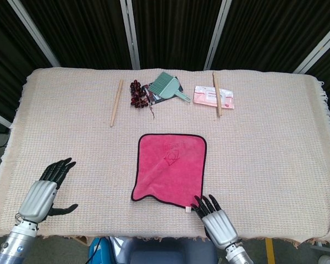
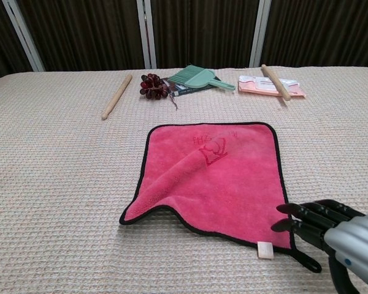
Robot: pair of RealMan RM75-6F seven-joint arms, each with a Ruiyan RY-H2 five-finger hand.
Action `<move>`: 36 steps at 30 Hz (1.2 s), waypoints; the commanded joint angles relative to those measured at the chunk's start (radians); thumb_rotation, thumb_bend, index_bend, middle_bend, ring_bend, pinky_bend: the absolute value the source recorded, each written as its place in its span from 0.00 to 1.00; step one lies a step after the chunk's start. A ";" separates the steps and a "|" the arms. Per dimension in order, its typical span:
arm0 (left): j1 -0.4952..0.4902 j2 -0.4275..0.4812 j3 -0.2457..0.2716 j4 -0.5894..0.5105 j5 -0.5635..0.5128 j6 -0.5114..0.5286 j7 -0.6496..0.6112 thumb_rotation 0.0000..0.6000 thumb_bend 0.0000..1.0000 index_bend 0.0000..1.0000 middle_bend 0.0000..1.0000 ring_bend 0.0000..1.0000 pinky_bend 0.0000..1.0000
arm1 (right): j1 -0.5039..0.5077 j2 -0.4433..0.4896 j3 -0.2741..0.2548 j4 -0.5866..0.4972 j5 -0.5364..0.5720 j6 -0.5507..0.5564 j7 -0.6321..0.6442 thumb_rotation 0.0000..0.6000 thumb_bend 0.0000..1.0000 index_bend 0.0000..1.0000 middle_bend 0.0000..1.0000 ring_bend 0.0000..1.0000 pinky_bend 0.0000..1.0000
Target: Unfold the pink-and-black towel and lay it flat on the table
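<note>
The pink towel with black trim (image 1: 170, 170) (image 2: 214, 177) lies spread on the table, with a raised wrinkle running from its middle to the near left corner. A white tag (image 2: 264, 250) sticks out at its near edge. My right hand (image 1: 214, 218) (image 2: 334, 236) is at the towel's near right corner, fingers extended over the edge, holding nothing. My left hand (image 1: 44, 189) hovers over the table far to the left, fingers spread, away from the towel.
Along the far side lie a wooden stick (image 1: 116, 103), a bunch of dark grapes (image 1: 136, 93), a green dustpan brush (image 1: 168, 86) over a dark booklet, and a second stick (image 1: 216, 93) across a pink packet (image 1: 213, 98). A woven cloth (image 1: 275, 148) covers the table.
</note>
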 commanded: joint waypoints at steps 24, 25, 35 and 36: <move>0.008 -0.005 -0.002 0.003 0.006 -0.016 0.007 1.00 0.09 0.06 0.00 0.00 0.00 | 0.026 -0.082 0.042 0.045 0.184 -0.048 -0.136 1.00 1.00 0.15 0.00 0.00 0.00; 0.008 -0.006 -0.002 0.003 0.007 -0.017 0.008 1.00 0.09 0.06 0.00 0.00 0.00 | 0.025 -0.078 0.039 0.043 0.181 -0.045 -0.132 1.00 1.00 0.16 0.00 0.00 0.00; 0.007 -0.002 -0.004 -0.002 -0.003 -0.028 -0.014 1.00 0.09 0.07 0.00 0.00 0.00 | 0.013 -0.031 -0.001 0.030 0.138 -0.022 -0.107 1.00 1.00 0.18 0.00 0.00 0.00; 0.007 -0.002 -0.005 -0.002 -0.002 -0.028 -0.015 1.00 0.09 0.07 0.00 0.00 0.00 | 0.012 -0.028 -0.004 0.029 0.135 -0.020 -0.105 1.00 1.00 0.18 0.00 0.00 0.00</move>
